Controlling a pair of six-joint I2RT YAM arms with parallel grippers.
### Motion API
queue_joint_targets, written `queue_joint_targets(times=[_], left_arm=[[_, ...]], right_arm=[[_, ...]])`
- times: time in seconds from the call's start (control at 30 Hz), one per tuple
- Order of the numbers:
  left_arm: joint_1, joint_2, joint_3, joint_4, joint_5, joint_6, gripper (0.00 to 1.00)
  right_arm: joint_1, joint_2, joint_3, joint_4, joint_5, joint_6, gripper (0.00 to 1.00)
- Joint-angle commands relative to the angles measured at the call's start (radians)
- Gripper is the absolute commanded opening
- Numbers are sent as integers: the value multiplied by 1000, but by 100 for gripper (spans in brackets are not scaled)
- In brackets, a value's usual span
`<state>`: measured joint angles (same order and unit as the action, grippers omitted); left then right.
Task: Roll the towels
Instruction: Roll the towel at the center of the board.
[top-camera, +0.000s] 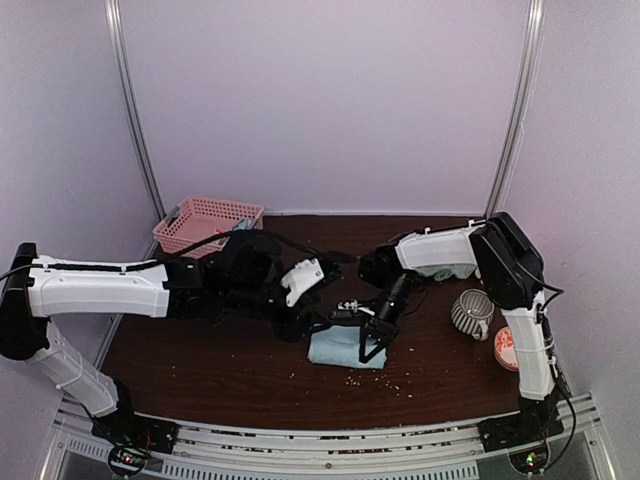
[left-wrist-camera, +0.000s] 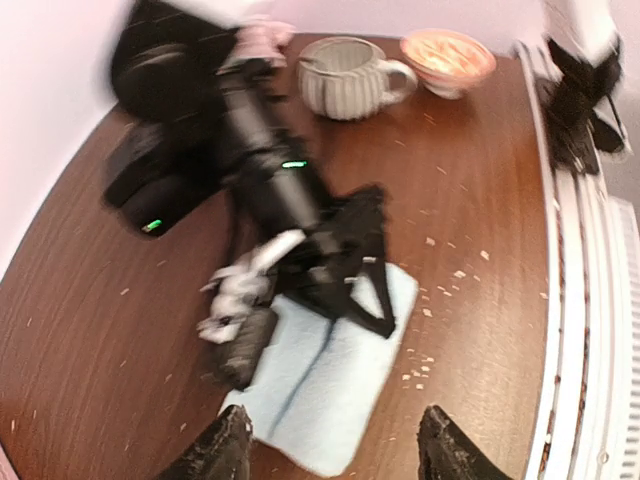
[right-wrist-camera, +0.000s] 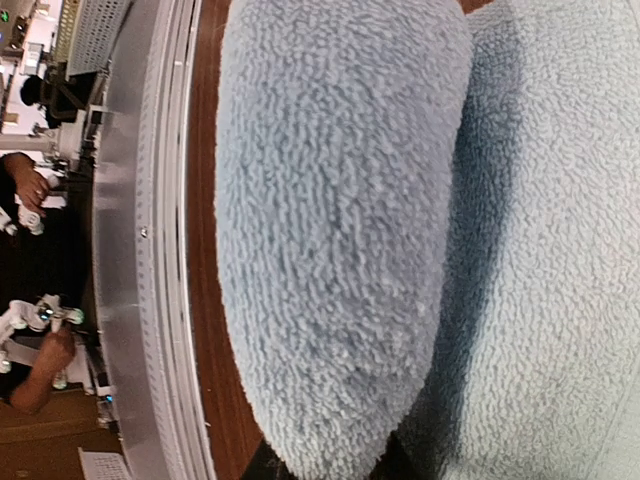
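A light blue towel (top-camera: 345, 348) lies folded on the dark wood table (top-camera: 200, 370) in front of the arms, a long crease down its middle (left-wrist-camera: 320, 370). My right gripper (top-camera: 372, 343) stands on the towel's right part, shut on a raised fold of it. That fold (right-wrist-camera: 340, 250) fills the right wrist view, and only dark finger bases show at the bottom edge. My left gripper (left-wrist-camera: 335, 445) hovers open high above the towel's left part, its two dark fingertips (left-wrist-camera: 228, 445) touching nothing.
A pink basket (top-camera: 207, 222) stands at the back left. A striped mug (top-camera: 471, 313) and a small bowl (top-camera: 505, 348) sit at the right. A pale cloth (top-camera: 447, 270) lies under the right arm. Crumbs (left-wrist-camera: 440, 290) dot the wood near the towel.
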<state>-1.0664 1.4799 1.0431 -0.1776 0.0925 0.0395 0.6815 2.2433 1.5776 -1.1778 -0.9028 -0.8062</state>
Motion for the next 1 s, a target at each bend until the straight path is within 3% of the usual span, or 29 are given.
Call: queue_joint_targets(times=[0.0,0.27,0.5,0.77,0.9,0.97], left_arm=[[-71,133,70,-2,-75,195,58],[-101,373,190,-43,-63,350,63],[-106,494,254,-86,-26,387,58],[-107,526,262,-109,60,350,29],[-107,535,268,-150,55,314,15],[-106,517,249,-153,58,290,12]], right_arm=[[15,150,-43,-62,128,-3,10],[15,162,-2,-42,145,40,10],[15,159,16,-34,139,67,10],[15,109,37,-45,123,78,15],[10,17,89,-134,114,-4,34],[-7,-64,117,-177,121,-14,42]])
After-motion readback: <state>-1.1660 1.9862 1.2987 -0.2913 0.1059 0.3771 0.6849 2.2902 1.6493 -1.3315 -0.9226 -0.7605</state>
